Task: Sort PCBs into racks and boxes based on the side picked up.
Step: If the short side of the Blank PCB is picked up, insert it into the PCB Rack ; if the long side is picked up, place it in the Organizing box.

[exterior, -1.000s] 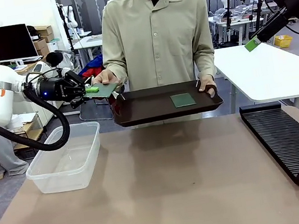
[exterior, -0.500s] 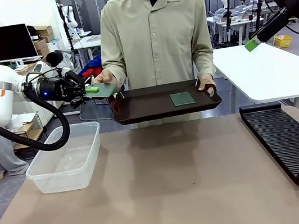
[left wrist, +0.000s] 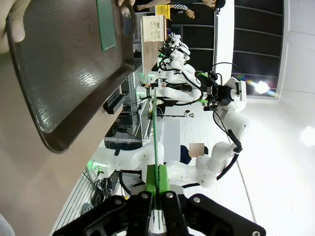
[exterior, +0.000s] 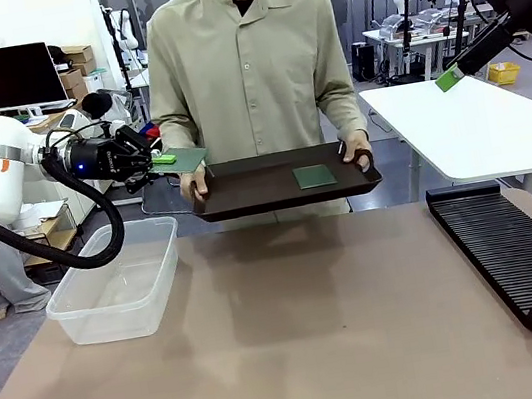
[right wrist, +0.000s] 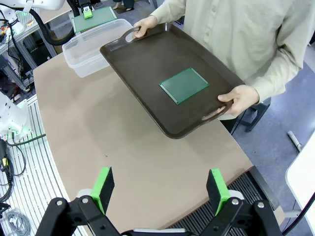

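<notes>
The left tool clamps one PCB flat by its edge, just off the tray's left end. The clear tub sits below it, nearer the robot. The other PCB lies on the tray, and the right tool gapes wide.

Green PCBs, dk brown tray, clear tub, blk ribbed rack.

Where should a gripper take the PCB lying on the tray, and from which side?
The PCB lies flat mid-tray, so no edge overhangs. Probably pinch two opposite edges from above; the raised tray rim blocks a level side approach.
</notes>
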`<move>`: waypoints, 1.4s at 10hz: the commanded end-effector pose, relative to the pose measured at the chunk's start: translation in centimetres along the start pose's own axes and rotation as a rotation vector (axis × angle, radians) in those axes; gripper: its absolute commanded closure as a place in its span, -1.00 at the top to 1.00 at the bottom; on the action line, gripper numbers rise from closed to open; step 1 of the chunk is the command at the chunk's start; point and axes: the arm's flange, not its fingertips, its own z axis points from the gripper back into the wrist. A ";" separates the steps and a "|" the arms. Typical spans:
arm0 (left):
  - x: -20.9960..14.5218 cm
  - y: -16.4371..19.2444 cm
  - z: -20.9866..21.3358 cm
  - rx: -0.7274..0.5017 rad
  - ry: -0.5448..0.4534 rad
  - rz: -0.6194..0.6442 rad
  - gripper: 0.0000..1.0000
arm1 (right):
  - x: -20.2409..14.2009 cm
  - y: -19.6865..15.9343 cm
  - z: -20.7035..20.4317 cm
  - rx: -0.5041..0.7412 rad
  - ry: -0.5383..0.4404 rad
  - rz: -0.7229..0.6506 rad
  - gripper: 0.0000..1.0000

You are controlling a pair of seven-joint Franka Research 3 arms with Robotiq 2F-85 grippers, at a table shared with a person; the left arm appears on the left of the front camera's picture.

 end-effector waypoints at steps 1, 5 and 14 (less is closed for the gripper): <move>-0.1 0.0 -0.1 -0.014 -0.002 -0.008 -1.00 | 0.0 0.0 -0.2 0.003 -0.007 0.000 1.00; -0.1 0.0 -0.1 -0.014 -0.002 -0.008 -1.00 | 0.0 0.0 -0.2 0.003 -0.007 0.000 1.00; -3.8 -2.4 3.3 0.396 -0.052 -0.120 -0.95 | 0.0 0.0 -0.2 0.003 -0.007 0.000 1.00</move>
